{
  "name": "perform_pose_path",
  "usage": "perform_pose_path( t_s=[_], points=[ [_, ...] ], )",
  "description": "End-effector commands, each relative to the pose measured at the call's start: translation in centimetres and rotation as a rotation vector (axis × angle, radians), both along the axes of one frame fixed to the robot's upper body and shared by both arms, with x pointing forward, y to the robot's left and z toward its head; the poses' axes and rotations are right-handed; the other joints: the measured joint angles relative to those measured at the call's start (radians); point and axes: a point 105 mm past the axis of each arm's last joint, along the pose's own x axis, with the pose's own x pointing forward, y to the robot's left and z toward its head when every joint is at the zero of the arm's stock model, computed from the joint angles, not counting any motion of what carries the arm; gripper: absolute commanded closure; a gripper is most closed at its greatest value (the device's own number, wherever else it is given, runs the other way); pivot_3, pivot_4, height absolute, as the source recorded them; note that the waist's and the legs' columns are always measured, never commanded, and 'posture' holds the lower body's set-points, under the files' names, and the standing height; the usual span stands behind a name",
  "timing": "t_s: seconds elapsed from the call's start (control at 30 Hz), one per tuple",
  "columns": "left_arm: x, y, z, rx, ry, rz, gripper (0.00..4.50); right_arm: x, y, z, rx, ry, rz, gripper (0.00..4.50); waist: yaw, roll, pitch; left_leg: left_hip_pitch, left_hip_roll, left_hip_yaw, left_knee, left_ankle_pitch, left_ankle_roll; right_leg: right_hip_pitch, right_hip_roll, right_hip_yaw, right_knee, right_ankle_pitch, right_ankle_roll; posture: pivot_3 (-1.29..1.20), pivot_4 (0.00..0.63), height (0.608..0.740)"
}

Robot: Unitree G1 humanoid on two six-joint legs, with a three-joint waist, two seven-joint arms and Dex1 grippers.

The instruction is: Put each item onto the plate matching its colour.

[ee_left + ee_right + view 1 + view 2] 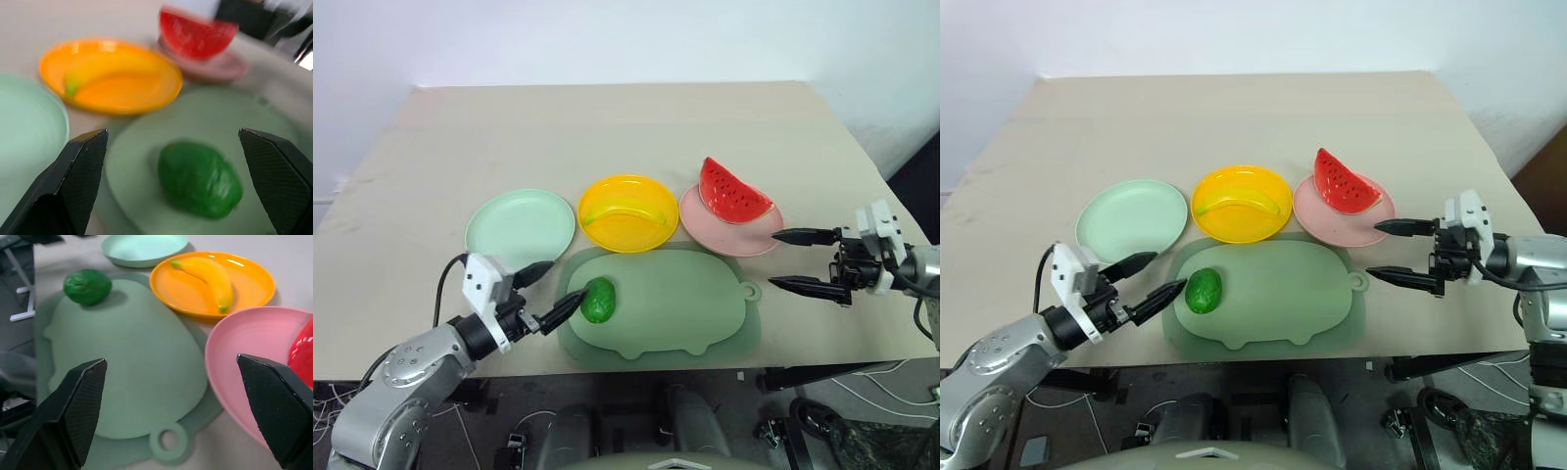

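Note:
The small dark-green fruit [598,300] lies on the left end of the sage-green pig-shaped board [675,308]. My left gripper [564,281] is open just left of it, its lower fingertip close to the fruit's edge. In the left wrist view the fruit [199,178] lies ahead between the two spread fingers. The banana [631,213] lies in the yellow-orange plate [607,233]. The watermelon wedge [732,191] rests on the pink plate [749,240]. The mint green plate [520,227] holds nothing. My right gripper [774,259] is open and holds nothing, right of the pink plate.
The three plates stand in a row behind the pig-shaped board, on a beige table [607,127]. The board's small ring handle [751,291] points toward my right gripper. The table's front edge runs just below the board.

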Motion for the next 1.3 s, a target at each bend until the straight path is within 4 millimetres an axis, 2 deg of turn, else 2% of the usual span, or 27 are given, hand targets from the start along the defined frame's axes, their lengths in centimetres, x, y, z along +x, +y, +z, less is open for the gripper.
perform_pose_path(
  t_s=[0.03,0.27,0.37,0.5,0.73,1.0,1.1,1.2,1.3],
  points=[
    [-0.4,-1.1,0.1,0.073,-0.002,0.027,0.00,-1.3,-1.2,1.1,-0.028,-0.081,0.026,0.02,0.000,0.000,0.000,0.000,0.000,0.000,0.000,0.000,0.000,0.001,0.000,0.000,0.000,0.000,0.000,0.00,0.150,0.736],
    [0.3,-2.8,-0.5,0.057,0.030,0.018,0.00,-1.7,-1.1,0.1,-0.027,-0.096,0.017,0.02,-0.003,0.000,0.000,0.002,-0.001,0.000,0.000,0.000,0.000,0.002,0.001,0.001,0.001,-0.002,-0.003,0.00,0.150,0.736],
    [1.2,-3.9,-0.8,0.057,0.043,0.029,0.00,-1.9,-0.6,-0.2,-0.011,-0.090,0.016,0.02,0.001,0.000,0.000,0.002,-0.001,0.000,0.000,0.000,0.000,0.003,0.001,0.001,0.001,-0.002,-0.003,0.00,0.150,0.736],
    [1.6,-4.7,-1.6,0.113,0.085,0.057,0.00,-1.7,-0.2,0.0,0.001,-0.098,0.003,0.02,0.001,0.000,0.000,0.002,-0.002,0.000,0.000,0.000,0.000,0.003,0.000,0.002,0.001,-0.001,-0.001,0.00,0.150,0.736],
    [1.7,-4.9,-3.1,0.142,0.177,0.086,0.00,-1.7,0.3,0.1,0.017,-0.099,-0.007,0.02,0.000,0.000,0.000,0.002,-0.002,-0.001,0.000,0.000,0.000,0.003,0.000,0.002,0.001,-0.001,-0.002,0.00,0.150,0.736],
    [1.8,-5.6,-4.0,0.135,0.237,0.022,0.00,-1.4,0.7,-0.1,0.027,-0.096,-0.017,0.02,0.001,0.000,0.000,0.003,-0.003,-0.001,0.001,0.000,0.000,0.004,-0.001,0.002,0.001,-0.002,-0.002,0.00,0.150,0.736],
    [2.1,-5.9,-4.2,0.113,0.251,0.015,0.60,-1.4,0.9,-0.1,0.028,-0.099,-0.016,0.00,0.003,0.000,0.000,0.002,-0.003,-0.001,0.000,0.000,0.000,0.004,-0.001,0.002,0.001,-0.002,-0.002,0.00,0.150,0.736],
    [2.1,-6.2,-4.1,0.098,0.258,0.007,1.52,-1.4,0.9,-0.2,0.029,-0.099,-0.018,0.00,0.005,0.000,0.000,0.002,-0.004,-0.002,0.001,0.000,0.000,0.004,-0.001,0.002,0.001,-0.002,-0.002,0.00,0.150,0.736],
    [2.1,-6.1,-4.3,0.105,0.264,0.007,1.56,-1.4,0.9,-0.2,0.029,-0.098,-0.021,0.00,0.012,0.000,0.000,0.002,-0.004,-0.002,0.001,0.000,0.000,0.004,-0.001,0.002,0.001,-0.001,-0.002,0.00,0.150,0.736]
  ],
)
